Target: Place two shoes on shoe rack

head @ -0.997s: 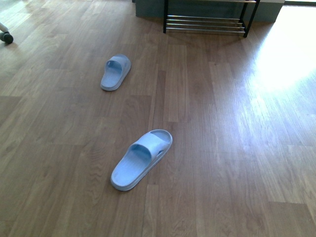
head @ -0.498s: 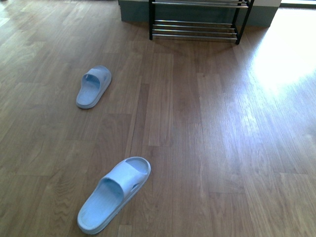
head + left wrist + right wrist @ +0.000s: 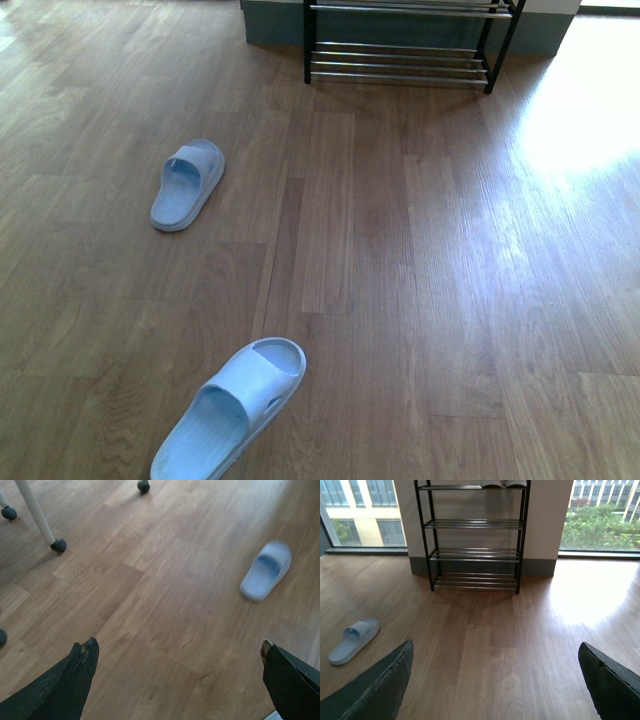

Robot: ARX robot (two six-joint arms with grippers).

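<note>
Front view: two pale blue slides on the wood floor (image 3: 450, 300), well apart. Near slide (image 3: 230, 412) cut by the lower edge, far slide (image 3: 187, 184) further left. One shoe rack (image 3: 400, 62) at the far end. Left gripper (image 3: 178, 650) and right gripper (image 3: 495, 650) spread wide, holding nothing.

Near slide (image 3: 228, 415): pale blue, plain. Far slide (image 3: 187, 184): same pale blue. Shoe rack (image 3: 475, 555): black frame, chrome bars. Floor (image 3: 400, 300): mid-brown wood grain, staggered planks, white glare at right. Left end effector (image 3: 177, 645), right end effector (image 3: 495, 645): black fingers. Furniture leg (image 3: 35, 510): white, dark castor.
</note>
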